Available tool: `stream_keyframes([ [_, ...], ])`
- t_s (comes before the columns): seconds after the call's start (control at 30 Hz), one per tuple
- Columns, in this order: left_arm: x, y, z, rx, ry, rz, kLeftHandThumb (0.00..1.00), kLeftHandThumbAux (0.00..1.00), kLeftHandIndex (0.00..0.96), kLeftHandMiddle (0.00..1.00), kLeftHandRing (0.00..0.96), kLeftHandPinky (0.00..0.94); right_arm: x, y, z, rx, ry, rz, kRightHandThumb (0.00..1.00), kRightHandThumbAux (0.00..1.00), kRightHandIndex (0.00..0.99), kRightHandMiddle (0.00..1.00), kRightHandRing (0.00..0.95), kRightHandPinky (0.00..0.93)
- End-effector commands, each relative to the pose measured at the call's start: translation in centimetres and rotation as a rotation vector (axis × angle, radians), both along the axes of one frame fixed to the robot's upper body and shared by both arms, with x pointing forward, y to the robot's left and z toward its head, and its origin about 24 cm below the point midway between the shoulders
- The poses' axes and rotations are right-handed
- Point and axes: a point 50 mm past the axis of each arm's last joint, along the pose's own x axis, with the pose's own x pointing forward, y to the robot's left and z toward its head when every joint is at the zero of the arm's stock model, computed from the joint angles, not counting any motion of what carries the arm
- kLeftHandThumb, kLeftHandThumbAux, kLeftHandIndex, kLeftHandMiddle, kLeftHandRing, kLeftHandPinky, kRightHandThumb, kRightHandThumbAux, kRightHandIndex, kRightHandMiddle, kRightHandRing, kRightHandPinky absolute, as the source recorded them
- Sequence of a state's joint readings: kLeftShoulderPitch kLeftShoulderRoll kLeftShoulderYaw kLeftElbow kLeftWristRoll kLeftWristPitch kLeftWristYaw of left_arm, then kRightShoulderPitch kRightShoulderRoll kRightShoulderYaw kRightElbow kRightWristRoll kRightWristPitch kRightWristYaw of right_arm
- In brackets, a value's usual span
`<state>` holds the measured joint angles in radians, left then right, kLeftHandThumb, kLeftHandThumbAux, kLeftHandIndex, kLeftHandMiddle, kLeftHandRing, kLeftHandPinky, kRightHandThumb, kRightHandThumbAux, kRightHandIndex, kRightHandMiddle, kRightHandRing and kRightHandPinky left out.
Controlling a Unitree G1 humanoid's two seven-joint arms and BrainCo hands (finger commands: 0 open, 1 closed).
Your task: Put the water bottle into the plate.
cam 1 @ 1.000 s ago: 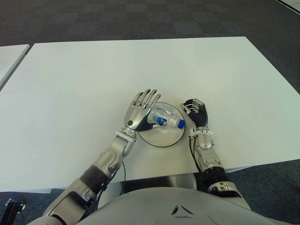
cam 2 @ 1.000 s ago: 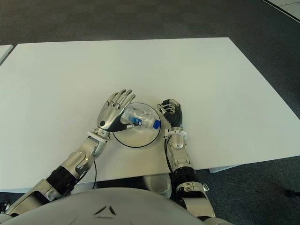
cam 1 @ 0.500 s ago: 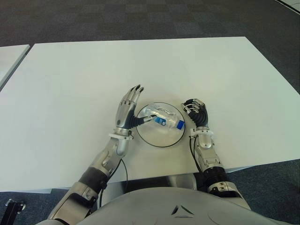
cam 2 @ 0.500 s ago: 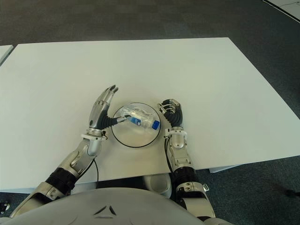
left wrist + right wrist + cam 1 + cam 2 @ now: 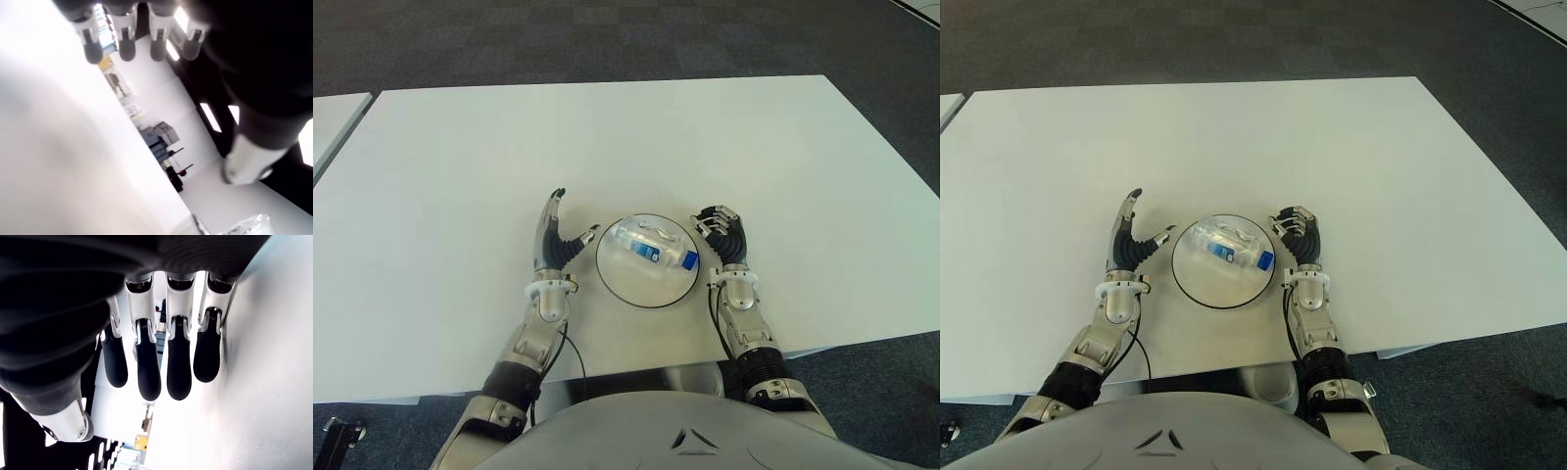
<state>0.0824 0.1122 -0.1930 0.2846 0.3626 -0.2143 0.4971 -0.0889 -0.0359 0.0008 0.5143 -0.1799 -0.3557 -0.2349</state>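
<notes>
Water bottle lies on its side inside the plate on the white tabletop. Left hand, fingers spread and empty, stands just left of the plate; right hand, curled and empty, just right.

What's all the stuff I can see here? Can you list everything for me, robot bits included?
Table: one, white, fills most of the view, over dark carpet.
Plate: one, white with dark rim, near the table's front edge, between the hands.
Water bottle: one, clear with blue label, lying on its side in the plate.
Second table: one, white, corner at far left.
Left robot hand: one, silver and black, left of the plate, fingers spread, empty.
Right robot hand: one, silver and black, right of the plate, fingers curled, empty.
</notes>
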Motion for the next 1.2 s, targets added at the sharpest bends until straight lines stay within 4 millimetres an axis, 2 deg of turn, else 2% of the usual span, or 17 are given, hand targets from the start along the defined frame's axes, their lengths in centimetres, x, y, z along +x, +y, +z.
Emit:
stream_keyframes([
  [0.03,-0.7,0.4,-0.4,-0.070,0.062,0.047,0.118,0.860,0.159,0.167,0.158,0.192,-0.5,0.3,-1.0,-0.003,0.059,0.008,0.703,0.731,0.422,0.500,0.517,0.513],
  [0.27,-1.3,1.9,-1.8,-0.183,0.108,0.088,0.075,0.932,0.281,0.320,0.316,0.353,-0.3,0.6,-0.9,0.000,0.065,0.019,0.703,0.730,0.422,0.509,0.525,0.516],
  [0.37,-1.5,2.8,-2.6,-0.213,0.113,0.093,0.064,0.940,0.399,0.433,0.433,0.462,-0.3,0.7,-0.8,0.001,0.065,0.026,0.703,0.730,0.422,0.511,0.526,0.513],
  [0.47,-1.4,2.7,-2.6,-0.261,0.093,0.095,0.059,0.947,0.459,0.489,0.488,0.513,-0.3,0.8,-0.7,-0.001,0.068,0.030,0.703,0.731,0.422,0.511,0.525,0.513],
  [0.5,-1.4,2.6,-2.5,-0.281,0.085,0.097,0.287,0.866,0.449,0.514,0.512,0.533,-0.3,0.8,-0.7,-0.002,0.070,0.032,0.703,0.731,0.421,0.510,0.525,0.513],
  [0.57,-1.4,2.5,-2.5,-0.313,0.072,0.098,0.487,0.795,0.441,0.539,0.537,0.552,-0.3,0.9,-0.7,-0.005,0.073,0.037,0.703,0.731,0.421,0.509,0.524,0.513],
  [0.6,-1.6,2.3,-2.4,-0.327,0.060,0.093,0.563,0.768,0.438,0.549,0.547,0.560,-0.3,1.0,-0.7,-0.008,0.074,0.040,0.703,0.731,0.422,0.509,0.523,0.514],
  [0.67,-1.8,2.2,-2.2,-0.348,0.043,0.084,0.630,0.743,0.436,0.568,0.564,0.574,-0.3,1.2,-0.6,-0.012,0.075,0.045,0.703,0.731,0.422,0.507,0.521,0.518],
  [0.8,-2.1,2.1,-1.8,-0.375,0.024,0.070,0.690,0.723,0.436,0.596,0.591,0.600,-0.4,1.6,-0.5,-0.021,0.077,0.056,0.703,0.731,0.422,0.500,0.517,0.517],
  [1.2,-2.5,2.0,-1.6,-0.375,0.088,0.039,0.705,0.717,0.437,0.650,0.647,0.649,-0.7,2.7,-0.4,-0.021,0.080,0.124,0.702,0.731,0.423,0.498,0.506,0.507],
])
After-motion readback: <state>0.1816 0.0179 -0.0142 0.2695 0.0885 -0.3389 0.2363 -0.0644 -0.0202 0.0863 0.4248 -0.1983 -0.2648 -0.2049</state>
